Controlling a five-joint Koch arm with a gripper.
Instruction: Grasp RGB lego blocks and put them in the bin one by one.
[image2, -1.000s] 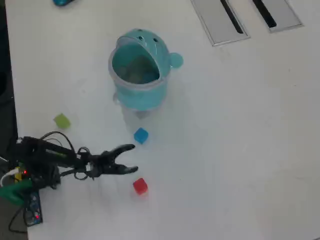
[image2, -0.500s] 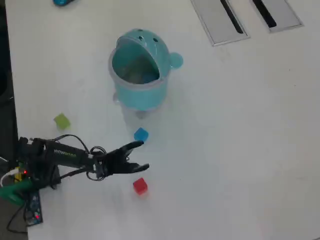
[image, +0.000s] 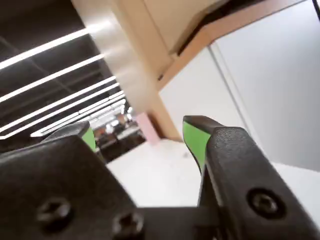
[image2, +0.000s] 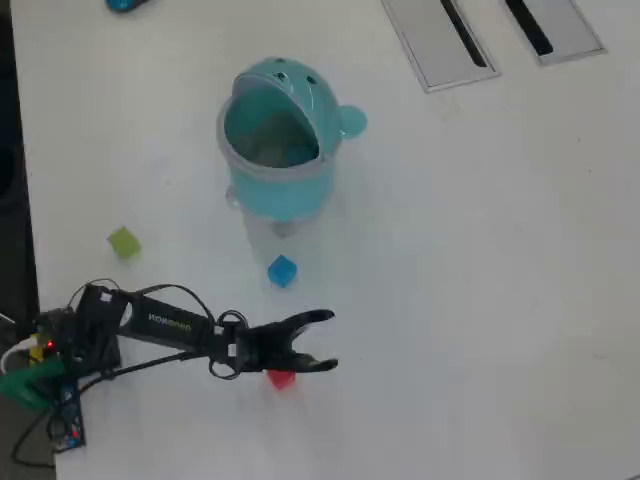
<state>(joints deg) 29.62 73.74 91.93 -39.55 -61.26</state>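
Overhead, we count three blocks on the table: green block, blue block, red block beneath the gripper, fingers spread; one bin.

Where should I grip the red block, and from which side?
Take the red block across two opposite flat faces, coming straight down from above. It is a small cube on bare table with no neighbours. The open gripper now reaches past it, its arm partly hiding it in the overhead view, so draw back first.
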